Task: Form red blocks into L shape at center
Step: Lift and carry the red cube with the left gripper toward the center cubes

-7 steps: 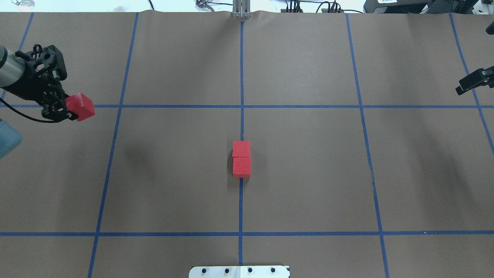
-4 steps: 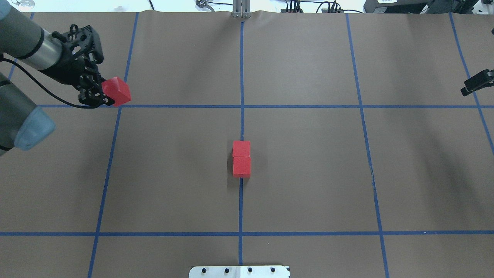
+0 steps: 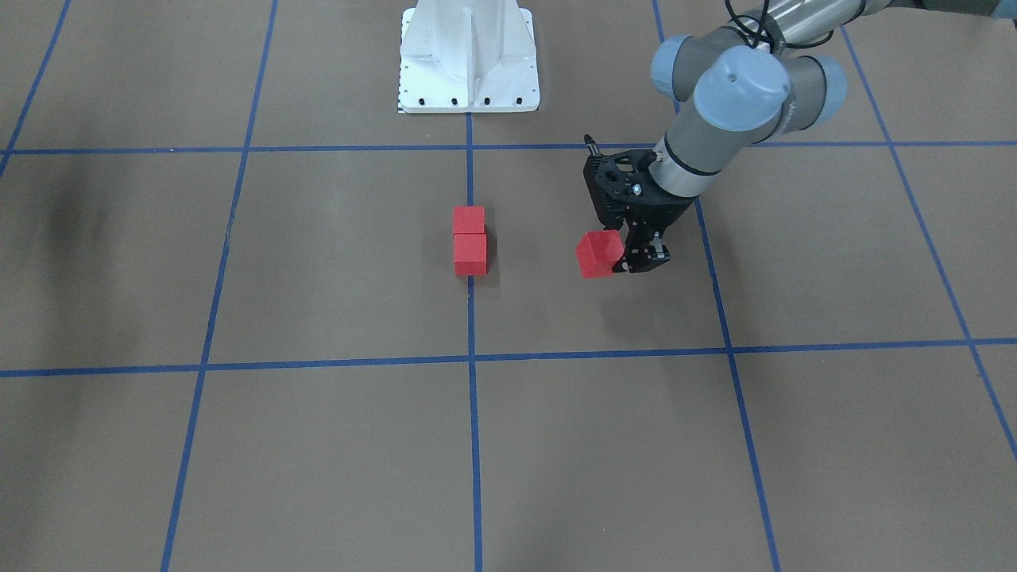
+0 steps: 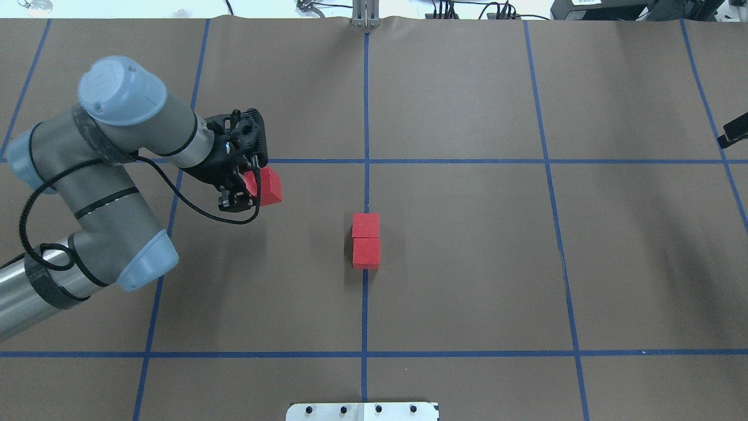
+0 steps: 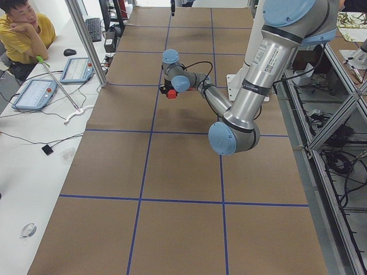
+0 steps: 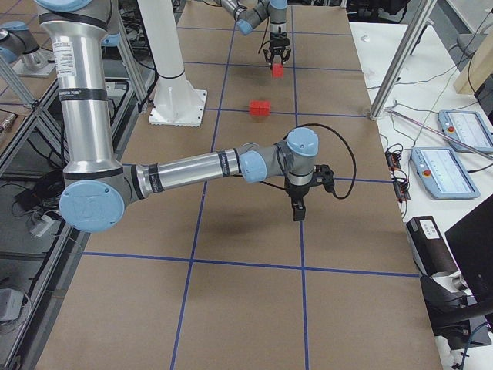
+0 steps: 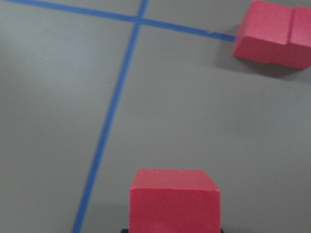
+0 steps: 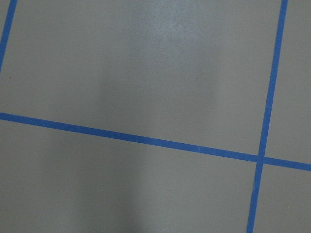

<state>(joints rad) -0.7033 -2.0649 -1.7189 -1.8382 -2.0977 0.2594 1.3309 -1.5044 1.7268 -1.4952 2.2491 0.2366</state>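
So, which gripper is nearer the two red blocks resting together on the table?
Left. The left gripper, holding a third block, hovers just left of the pair; the right gripper is far off to their right.

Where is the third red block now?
The block sits in the left gripper, left of the two touching blocks on the middle blue line, overhead view.

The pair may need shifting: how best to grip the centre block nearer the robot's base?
Probably from above: pinch the near block across its left and right faces. Its far face touches the other block, so only that opposite pair is free.
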